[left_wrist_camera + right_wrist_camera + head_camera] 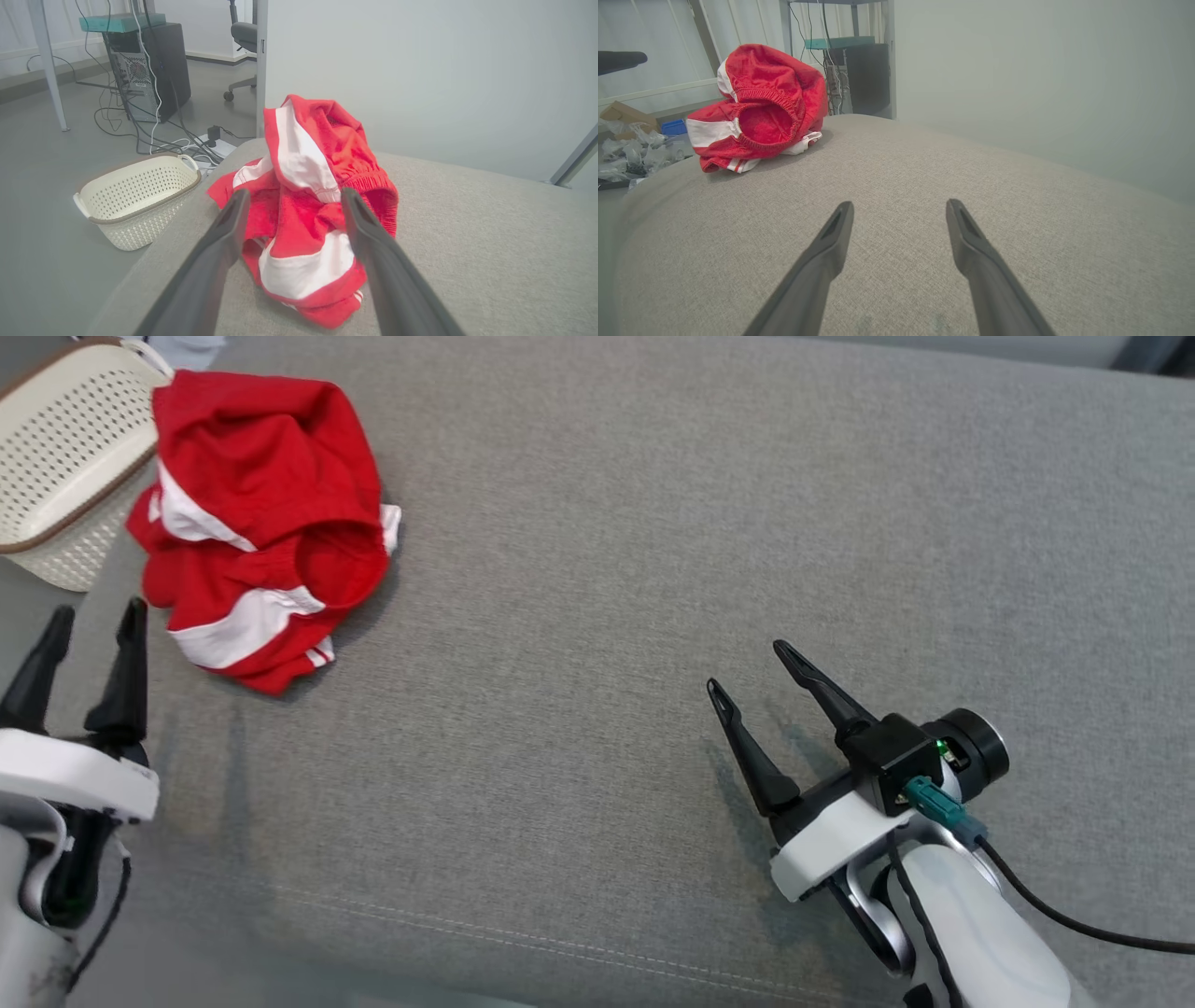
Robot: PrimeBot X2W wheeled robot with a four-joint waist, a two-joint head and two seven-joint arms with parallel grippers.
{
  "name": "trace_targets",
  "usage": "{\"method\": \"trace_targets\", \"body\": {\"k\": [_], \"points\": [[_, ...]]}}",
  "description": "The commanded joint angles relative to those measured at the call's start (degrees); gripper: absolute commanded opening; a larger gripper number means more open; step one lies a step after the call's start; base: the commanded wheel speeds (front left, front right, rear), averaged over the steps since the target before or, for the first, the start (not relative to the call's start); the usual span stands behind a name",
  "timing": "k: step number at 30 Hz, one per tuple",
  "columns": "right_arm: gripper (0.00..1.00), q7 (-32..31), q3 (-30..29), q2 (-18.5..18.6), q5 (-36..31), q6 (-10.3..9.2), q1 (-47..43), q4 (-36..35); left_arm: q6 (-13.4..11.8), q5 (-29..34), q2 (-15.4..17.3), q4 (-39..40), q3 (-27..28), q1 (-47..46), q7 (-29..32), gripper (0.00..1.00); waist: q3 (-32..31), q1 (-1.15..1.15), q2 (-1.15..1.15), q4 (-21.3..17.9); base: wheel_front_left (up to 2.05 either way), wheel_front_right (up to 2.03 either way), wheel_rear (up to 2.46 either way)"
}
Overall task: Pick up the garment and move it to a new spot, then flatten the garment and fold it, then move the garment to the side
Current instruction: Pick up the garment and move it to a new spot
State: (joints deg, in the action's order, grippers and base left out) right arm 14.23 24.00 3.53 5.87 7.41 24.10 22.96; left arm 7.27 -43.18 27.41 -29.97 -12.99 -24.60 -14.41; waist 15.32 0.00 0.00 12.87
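The garment is a crumpled red pair of shorts with white stripes, heaped at the far left corner of the grey cushion. My left gripper stands open just short of it, at the cushion's left edge, holding nothing. In the left wrist view the garment lies right ahead of the left gripper. My right gripper hovers open over bare fabric at the lower right, well away from the cloth. From the right wrist, the garment lies far off to the left of the right gripper.
A cream perforated basket sits off the cushion's left corner, clear of the garment; it stands on the floor. Beyond are a computer tower, cables and an office chair. The grey cushion stretches wide to the right.
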Motion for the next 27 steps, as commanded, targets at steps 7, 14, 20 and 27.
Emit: {"method": "trace_targets", "body": {"k": [7,14,20,27], "points": [[1.0,0.77,2.62,-0.66,-2.35,0.08,1.01,-4.9,0.22,-7.88,9.61,-1.03,-0.29,-8.88,-0.59,1.0,7.52,0.0,0.0,-7.53,0.0,0.0,0.0],[1.0,0.77,3.62,-0.66,-3.73,0.08,-0.5,-8.07,0.22,-15.3,13.86,-6.55,-2.04,-12.7,-0.59,1.0,9.53,0.0,0.0,-11.32,0.0,0.0,0.0],[1.0,0.77,4.18,-0.66,-4.24,0.08,-1.78,-9.79,0.22,-21.16,16.48,-11.49,-5.34,-15.85,-0.59,1.0,10.44,0.0,0.0,-13.72,0.0,0.0,0.0],[1.0,0.77,2.96,-0.66,-3.93,0.08,-3.0,-10.64,0.22,-16.87,17.16,-10.79,-3.49,-18.3,-0.59,0.0,9.18,0.0,0.0,-14.38,0.0,0.0,0.0]]}}
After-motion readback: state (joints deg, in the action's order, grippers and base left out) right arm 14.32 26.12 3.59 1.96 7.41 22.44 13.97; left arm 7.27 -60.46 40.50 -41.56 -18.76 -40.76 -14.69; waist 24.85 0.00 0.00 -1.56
